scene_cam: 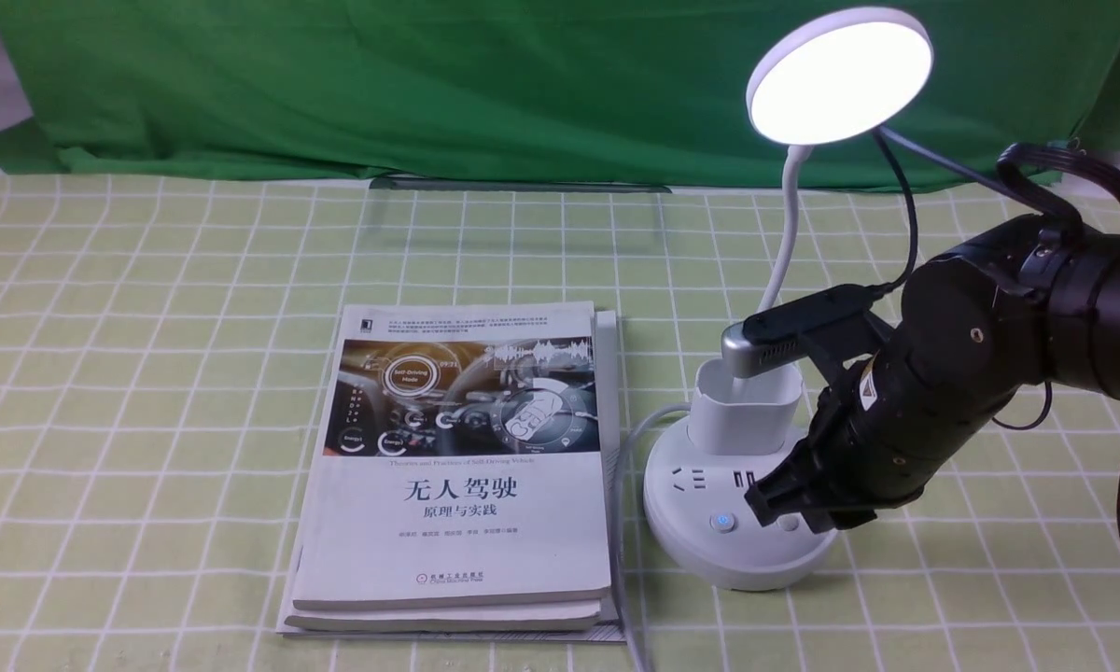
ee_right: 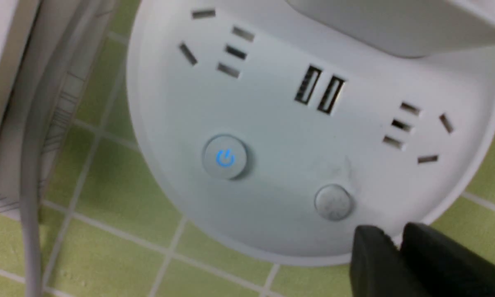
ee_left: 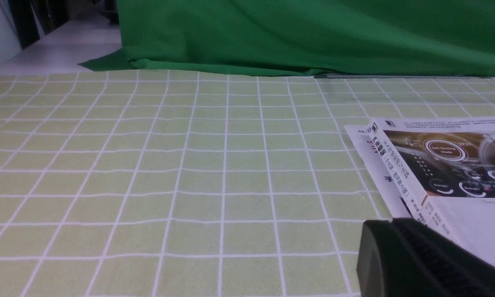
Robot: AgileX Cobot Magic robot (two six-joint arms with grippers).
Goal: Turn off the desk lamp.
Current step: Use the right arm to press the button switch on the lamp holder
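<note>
The desk lamp (scene_cam: 743,411) stood right of centre on the desk (scene_cam: 149,373), its disc head (scene_cam: 838,77) glowing and a blue-lit power button (scene_cam: 723,522) showing on its round base (scene_cam: 691,546). The right claw (scene_cam: 779,499) hung clenched at the base's near right edge, its tips just beside the plain button (ee_right: 333,201). Stacked books (scene_cam: 457,467) lay to the lamp's left on the checked yellow-green cloth, before a green backdrop (scene_cam: 429,84). Of the left claw (ee_left: 416,264) only a part showed, so its grip could not be told.
</note>
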